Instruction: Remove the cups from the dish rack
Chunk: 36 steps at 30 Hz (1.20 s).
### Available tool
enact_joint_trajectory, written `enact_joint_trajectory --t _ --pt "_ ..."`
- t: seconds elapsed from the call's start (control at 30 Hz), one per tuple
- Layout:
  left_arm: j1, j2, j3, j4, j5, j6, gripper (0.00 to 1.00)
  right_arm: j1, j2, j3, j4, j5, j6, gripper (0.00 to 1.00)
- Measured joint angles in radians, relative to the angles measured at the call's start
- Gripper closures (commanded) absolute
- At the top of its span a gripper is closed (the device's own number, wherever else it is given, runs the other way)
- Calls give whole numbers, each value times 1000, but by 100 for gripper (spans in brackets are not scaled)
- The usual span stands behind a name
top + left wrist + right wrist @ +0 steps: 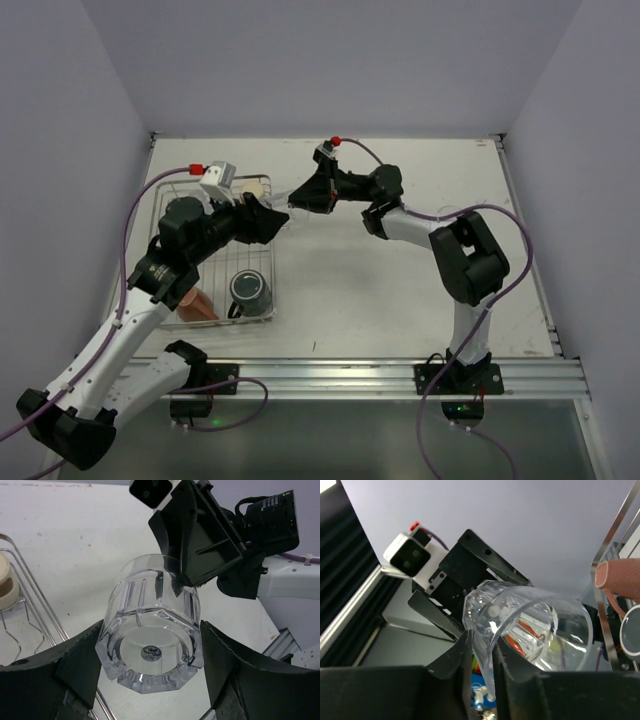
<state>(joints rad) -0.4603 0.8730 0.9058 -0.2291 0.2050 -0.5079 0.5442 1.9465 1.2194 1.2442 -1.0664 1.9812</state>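
Note:
A clear glass (150, 625) is held in the air between both grippers, just right of the dish rack (160, 205). My left gripper (150, 655) is shut on its thick base. My right gripper (482, 650) is shut on the glass's (540, 625) rim wall, one finger inside and one outside. In the top view the left gripper (276, 216) and right gripper (301, 197) meet nose to nose. In the rack are a dark mug (249, 290), an orange-red cup (197, 305) and a beige-brown cup (250, 187).
The silver wire rack lies at the left of the white table (400, 290); its wires (35, 595) pass under my left gripper. The beige-brown cup (7, 577) sits at its far end. Grey walls close the back and sides.

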Motion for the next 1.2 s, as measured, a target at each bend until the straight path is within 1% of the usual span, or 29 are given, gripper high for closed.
enact_joint_trajectory --t 0.07,0.17,0.23,0.27,0.3,0.37,0.5,0.6,0.67,0.73,0.8,0.87,0.93,1.0,1.1,1.2 --pt "1 3 -10 8 24 -29 100 0 16 12 35 -6 2 100" --pt "6 13 -22 13 69 -62 100 -3 24 31 96 -32 6 100" --pt "8 20 -22 21 80 -64 75 -7 26 32 109 -34 10 100" --pt "9 24 -22 21 84 -64 57 -8 28 32 112 -36 10 100" --pt "10 30 -22 21 87 -64 23 -10 30 32 112 -39 10 100" --pt "10 43 -22 21 91 -58 0 -13 32 31 111 -46 11 100" --pt "6 54 -21 10 66 -40 0 -8 32 10 95 -47 15 100" --pt "6 18 -18 -15 -23 -19 0 -13 19 -42 63 -51 -10 100" --pt "5 -16 5 -50 -107 -3 0 -24 -12 -79 -36 -54 -80 100" --pt "5 -31 55 -88 -193 8 0 -42 -56 -99 -179 -51 -186 100" --pt "5 -29 106 -107 -270 17 0 -61 -113 -100 -363 -31 -318 100" --pt "5 -13 152 -135 -361 18 0 -76 -185 -88 -598 18 -491 100" --pt "5 17 184 -171 -446 10 0 -87 -245 -48 -840 106 -669 100" --pt "6 66 209 -207 -512 1 0 -93 -289 -6 -1036 203 -821 100" --pt "5 171 231 -254 -576 -13 0 -100 -334 34 -1266 350 -995 100" --pt "5 272 231 -297 -607 -30 0 -105 -344 80 -1499 568 -1158 100"
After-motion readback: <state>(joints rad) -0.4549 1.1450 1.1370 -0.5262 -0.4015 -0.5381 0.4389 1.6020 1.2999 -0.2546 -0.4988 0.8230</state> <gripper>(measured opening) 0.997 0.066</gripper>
